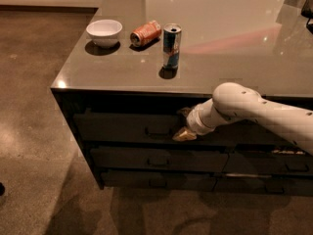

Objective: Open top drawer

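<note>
Claw is held low in front of a dark cabinet, just under the edge of the grey top. Its two fingers are spread apart, one up and one down, and nothing is held between them. The lower finger is tan and the upper one is dark.

The top drawer is found right behind the claw and runs out to its left. The drawer looks shut. Its small handle is seen just left of the claw, close to the tan finger. Whether they touch cannot be told.

A white arm is stretched away to the right of the claw. Two more drawers are stacked below the claw.

Above the claw and a little to the left, a tall can is stood upright on the top. Farther up and to the left, an orange can is laid on its side. A white bowl is set beside that can, farther left again, well apart from the claw.
</note>
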Motion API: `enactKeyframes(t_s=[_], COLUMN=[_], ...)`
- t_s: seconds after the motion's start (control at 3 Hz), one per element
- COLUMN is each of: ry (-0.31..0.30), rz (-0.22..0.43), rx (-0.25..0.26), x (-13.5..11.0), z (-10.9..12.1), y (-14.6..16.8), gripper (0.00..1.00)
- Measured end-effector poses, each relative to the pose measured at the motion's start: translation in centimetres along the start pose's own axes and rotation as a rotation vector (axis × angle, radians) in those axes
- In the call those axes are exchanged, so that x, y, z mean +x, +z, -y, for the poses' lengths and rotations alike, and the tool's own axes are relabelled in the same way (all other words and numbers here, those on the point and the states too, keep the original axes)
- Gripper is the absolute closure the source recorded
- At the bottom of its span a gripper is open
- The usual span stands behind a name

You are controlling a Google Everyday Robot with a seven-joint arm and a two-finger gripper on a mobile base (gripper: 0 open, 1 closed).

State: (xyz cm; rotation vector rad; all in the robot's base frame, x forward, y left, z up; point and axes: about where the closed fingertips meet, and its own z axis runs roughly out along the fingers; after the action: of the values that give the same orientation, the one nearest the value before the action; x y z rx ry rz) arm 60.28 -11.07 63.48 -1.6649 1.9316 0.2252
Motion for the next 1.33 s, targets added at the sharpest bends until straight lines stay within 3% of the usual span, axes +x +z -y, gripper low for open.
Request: enactKeyframes(t_s=[0.33,0.67,1.0,1.33], ry=[0.000,0.000,0.000,0.000], rz=[0.000,0.000,0.000,0.000], rx=[0.000,0.000,0.000,0.000], x=[-0.11,-0.41,-0.50,-0.50], z=[0.04,0.18,0.22,0.22], y=[-0.19,-0.67,-0.82,-0.81], gripper=[0.40,0.09,0.00,0.00])
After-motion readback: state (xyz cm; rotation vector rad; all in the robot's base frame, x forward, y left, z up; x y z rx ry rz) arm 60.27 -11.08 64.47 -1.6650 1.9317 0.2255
